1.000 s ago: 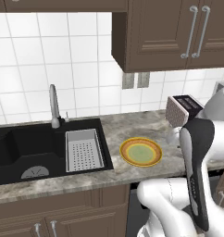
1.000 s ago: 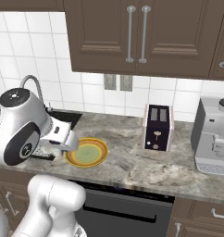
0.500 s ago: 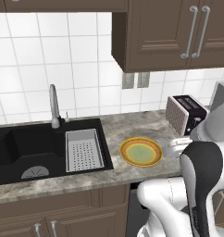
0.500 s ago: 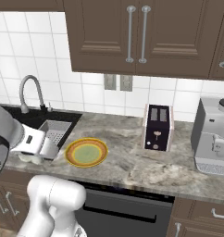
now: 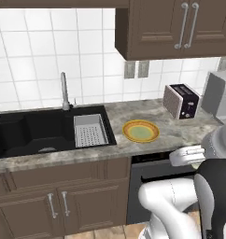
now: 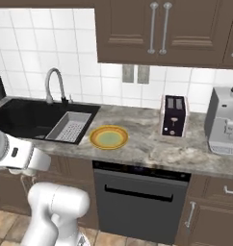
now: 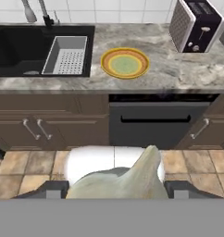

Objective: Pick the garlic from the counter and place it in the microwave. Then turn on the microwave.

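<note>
Glossy white rounded arm (image 5: 173,205) links; 1 dark, perhaps black, joint band at its edge.

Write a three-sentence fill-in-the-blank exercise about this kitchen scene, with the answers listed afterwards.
1. The yellow plate lies on the counter between the grey rack and the ____.
2. The grey rack sits inside the black ____.
3. In the hand view, the claw holds the off-white ____.
Missing words: toaster; sink; garlic.
</note>
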Robot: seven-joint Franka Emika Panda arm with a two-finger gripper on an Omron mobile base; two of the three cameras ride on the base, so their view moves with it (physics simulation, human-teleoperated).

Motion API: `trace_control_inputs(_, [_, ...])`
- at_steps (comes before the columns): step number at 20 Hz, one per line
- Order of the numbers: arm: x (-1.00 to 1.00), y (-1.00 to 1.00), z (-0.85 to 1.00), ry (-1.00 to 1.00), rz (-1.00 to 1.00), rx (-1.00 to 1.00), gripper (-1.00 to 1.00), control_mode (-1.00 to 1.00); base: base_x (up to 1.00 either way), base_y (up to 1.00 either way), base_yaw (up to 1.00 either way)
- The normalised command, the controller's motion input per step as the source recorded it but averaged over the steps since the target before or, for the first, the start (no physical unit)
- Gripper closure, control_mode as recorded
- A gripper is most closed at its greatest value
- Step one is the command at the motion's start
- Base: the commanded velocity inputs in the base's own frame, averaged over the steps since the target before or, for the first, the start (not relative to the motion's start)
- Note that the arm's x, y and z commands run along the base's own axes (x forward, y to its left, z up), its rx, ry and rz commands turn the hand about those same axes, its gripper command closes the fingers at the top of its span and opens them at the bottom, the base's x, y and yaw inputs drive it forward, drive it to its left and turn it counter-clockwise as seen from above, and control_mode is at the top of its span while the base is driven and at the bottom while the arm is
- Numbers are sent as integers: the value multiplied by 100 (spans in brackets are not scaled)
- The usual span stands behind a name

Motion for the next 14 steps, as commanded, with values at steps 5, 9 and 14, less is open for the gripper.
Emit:
trace_control_inputs(5, [0, 0, 0, 0, 0, 0, 100, 100, -94, 97, 4])
trace_control_inputs(9, [0, 0, 0, 0, 0, 0, 100, 100, -37, 100, 1])
trace_control_inputs(14, [0, 0, 0, 0, 0, 0, 100, 100, -4, 100, 0])
